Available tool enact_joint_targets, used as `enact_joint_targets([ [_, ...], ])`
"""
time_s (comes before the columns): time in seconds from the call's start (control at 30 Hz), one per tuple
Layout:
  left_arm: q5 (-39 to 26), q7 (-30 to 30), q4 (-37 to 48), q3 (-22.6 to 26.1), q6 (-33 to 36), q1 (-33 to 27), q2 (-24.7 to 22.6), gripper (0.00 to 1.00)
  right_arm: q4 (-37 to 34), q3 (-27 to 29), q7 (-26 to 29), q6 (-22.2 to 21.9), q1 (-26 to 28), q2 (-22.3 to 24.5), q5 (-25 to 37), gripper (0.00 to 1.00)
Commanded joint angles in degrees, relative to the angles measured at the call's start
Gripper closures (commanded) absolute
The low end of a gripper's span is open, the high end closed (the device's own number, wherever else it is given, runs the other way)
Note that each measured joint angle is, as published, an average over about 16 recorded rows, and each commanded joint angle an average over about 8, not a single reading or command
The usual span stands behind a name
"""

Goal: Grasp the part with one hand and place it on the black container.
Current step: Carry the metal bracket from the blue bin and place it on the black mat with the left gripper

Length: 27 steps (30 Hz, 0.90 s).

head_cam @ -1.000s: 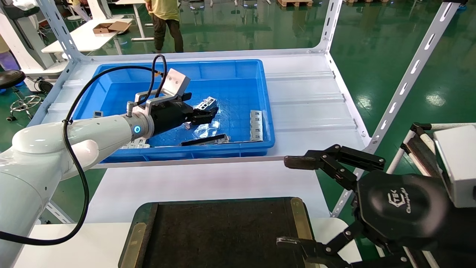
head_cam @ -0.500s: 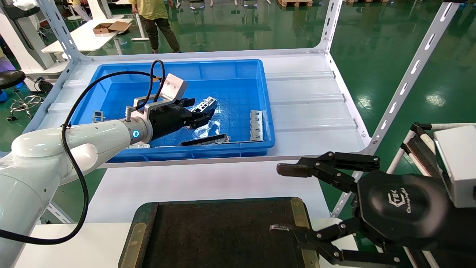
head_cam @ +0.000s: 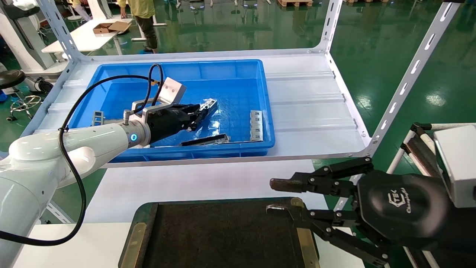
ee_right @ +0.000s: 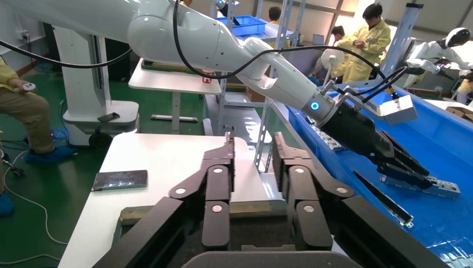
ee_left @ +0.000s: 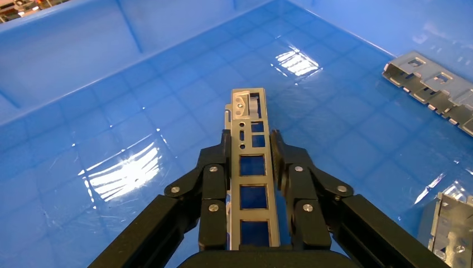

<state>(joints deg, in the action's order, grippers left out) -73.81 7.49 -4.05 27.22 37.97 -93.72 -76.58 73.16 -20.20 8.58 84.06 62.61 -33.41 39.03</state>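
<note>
Left gripper [ee_left: 254,167] clamps the part [ee_left: 250,146] by its long edges, still on the blue bin's floor. Thin stiff sheet metal, probably light and slippery, so a mid-length edge grip suits it. Nearer, the black container [head_cam: 223,234] lies matte and flat; right gripper [head_cam: 277,195] hovers part-open at its corner.

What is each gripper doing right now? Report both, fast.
Left gripper: closed on the part, on the blue bin's floor.
Right gripper: open, holding nothing, at the black container's right edge.
</note>
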Motion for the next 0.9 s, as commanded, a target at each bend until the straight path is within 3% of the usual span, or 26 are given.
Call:
enact_joint_targets([
  [0.03,0.1,0.2,0.1,0.0,0.0,0.0,0.0,1.0,0.0,0.0,0.0,0.0,0.0,0.0,0.0,1.0],
  [0.47,3.5,2.4,-1.3,-2.1,6.1,-1.4,2.3,1.0,0.0,0.0,0.0,0.0,0.0,0.0,0.0,1.0],
  [0.9,7.3,2.4,-6.6,-4.0,26.3,-2.8,6.8,1.0,0.0,0.0,0.0,0.0,0.0,0.0,0.0,1.0],
])
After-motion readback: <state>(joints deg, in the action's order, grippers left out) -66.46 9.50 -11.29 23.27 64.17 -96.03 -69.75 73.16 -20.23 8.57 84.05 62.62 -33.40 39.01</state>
